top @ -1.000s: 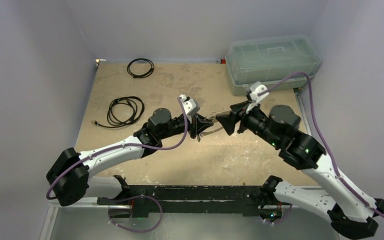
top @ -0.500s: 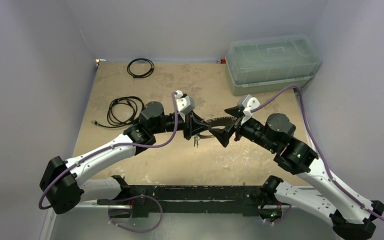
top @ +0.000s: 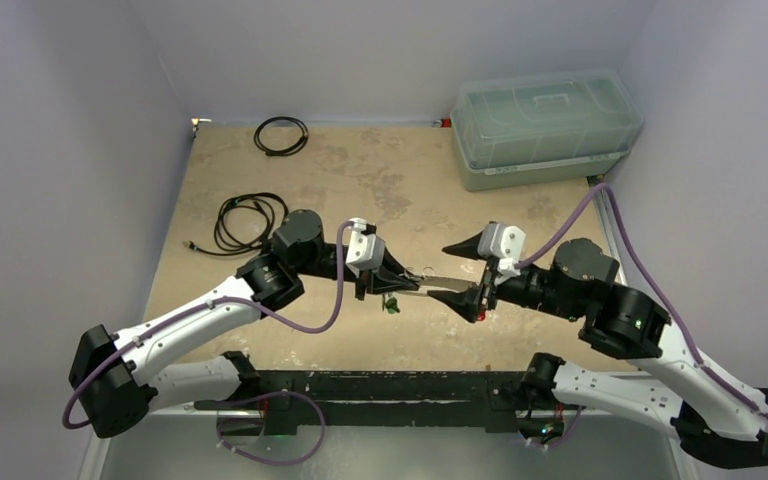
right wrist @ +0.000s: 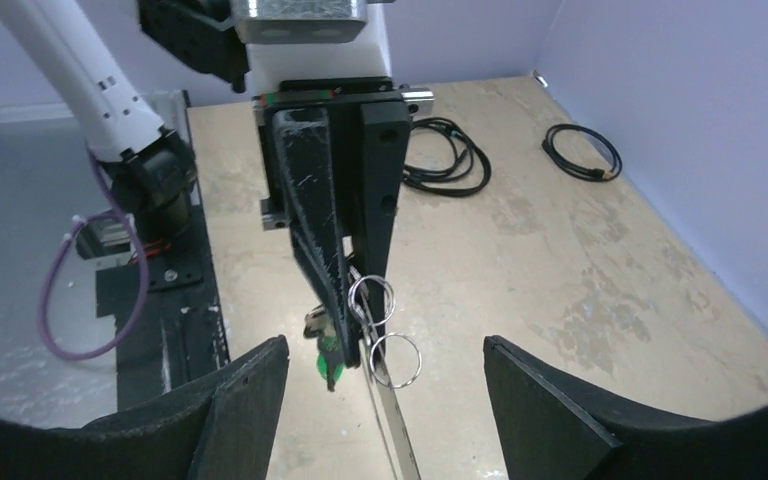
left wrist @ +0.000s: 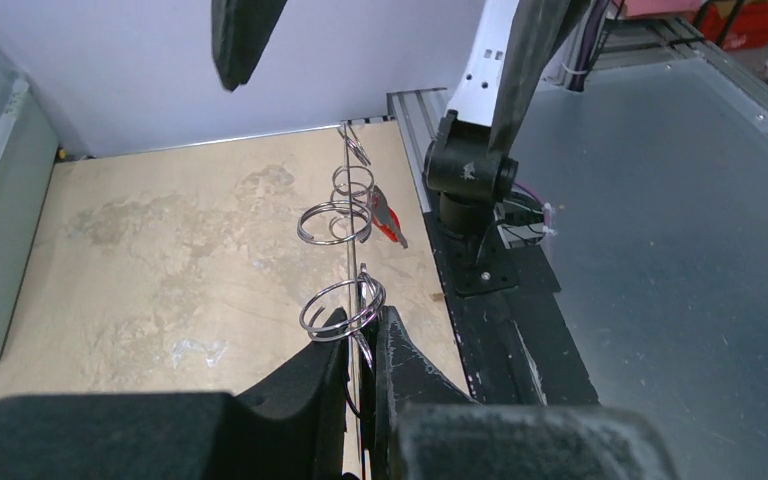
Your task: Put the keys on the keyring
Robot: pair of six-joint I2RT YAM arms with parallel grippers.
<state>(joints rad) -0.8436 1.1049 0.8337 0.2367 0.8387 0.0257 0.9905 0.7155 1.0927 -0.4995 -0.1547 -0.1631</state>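
Note:
My left gripper [top: 398, 283] is shut on one end of the keyring [top: 438, 284], a flat silver band seen edge-on and held above the table. In the left wrist view my fingers [left wrist: 326, 352] pinch the keyring [left wrist: 351, 240], with small split rings [left wrist: 336, 222] threaded along it and a red key [left wrist: 388, 216] hanging at its far end. A green key [top: 392, 303] hangs under the left gripper and also shows in the right wrist view [right wrist: 331, 366]. My right gripper [top: 442, 271] is open wide, its fingers either side of the keyring [right wrist: 392, 420] without touching it.
A clear lidded plastic box [top: 545, 125] stands at the back right. A thin black cable loop [top: 280, 135] and a coiled black cord [top: 250, 222] lie at the back left. A black rail [top: 380, 390] runs along the near edge.
Both arms have moved toward the near edge. The right gripper, which was already open near the keyring's end, has turned and is still open wide. The left gripper still holds the keyring.

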